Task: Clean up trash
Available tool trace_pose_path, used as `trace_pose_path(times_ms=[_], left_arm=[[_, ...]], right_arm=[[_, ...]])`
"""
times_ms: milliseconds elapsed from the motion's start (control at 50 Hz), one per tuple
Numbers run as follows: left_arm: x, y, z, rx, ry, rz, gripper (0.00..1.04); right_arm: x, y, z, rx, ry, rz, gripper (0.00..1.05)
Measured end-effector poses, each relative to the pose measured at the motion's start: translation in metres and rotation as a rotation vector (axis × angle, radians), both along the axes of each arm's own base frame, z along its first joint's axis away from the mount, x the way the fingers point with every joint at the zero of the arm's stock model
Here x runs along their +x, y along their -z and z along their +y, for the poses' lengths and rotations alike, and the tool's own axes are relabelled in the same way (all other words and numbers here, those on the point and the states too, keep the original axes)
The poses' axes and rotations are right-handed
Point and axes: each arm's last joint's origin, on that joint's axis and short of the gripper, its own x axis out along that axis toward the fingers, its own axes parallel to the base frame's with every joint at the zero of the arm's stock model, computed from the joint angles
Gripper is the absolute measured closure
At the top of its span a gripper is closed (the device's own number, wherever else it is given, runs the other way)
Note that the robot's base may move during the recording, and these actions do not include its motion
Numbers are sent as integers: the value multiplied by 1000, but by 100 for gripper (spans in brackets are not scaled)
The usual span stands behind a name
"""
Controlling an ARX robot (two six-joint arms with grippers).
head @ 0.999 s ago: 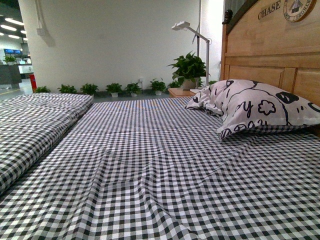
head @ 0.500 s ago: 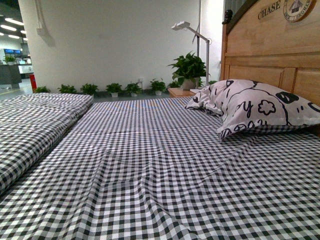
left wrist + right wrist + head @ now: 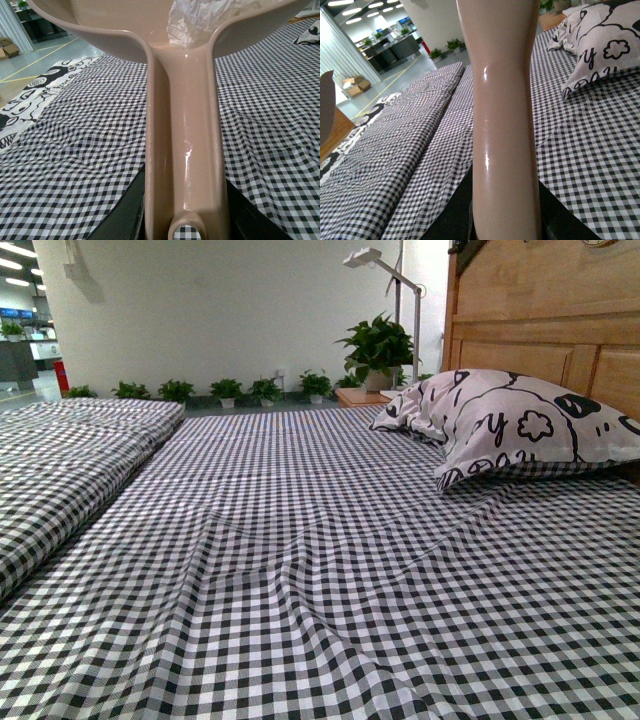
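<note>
Up above the checked bed sheet point(image 3: 75, 150), the left claw point(image 3: 186, 220) grips the pink dustpan point(image 3: 182, 125) with the trash point(image 3: 192, 20) already inside, so next it must carry it level to a bin.

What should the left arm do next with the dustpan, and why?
Probably keep the dustpan level and carry it away from the bed toward a bin. The trash already lies in its pan, and the front view shows no more litter on the sheet.
</note>
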Motion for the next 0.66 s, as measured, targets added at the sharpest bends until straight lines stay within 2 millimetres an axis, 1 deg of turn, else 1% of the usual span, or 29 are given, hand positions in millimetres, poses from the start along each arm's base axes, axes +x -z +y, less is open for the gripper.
trace_pose_path(times_ms=[659], left_arm=[[0,0,0,0,0,0,80]], right_arm=[[0,0,0,0,0,0,86]])
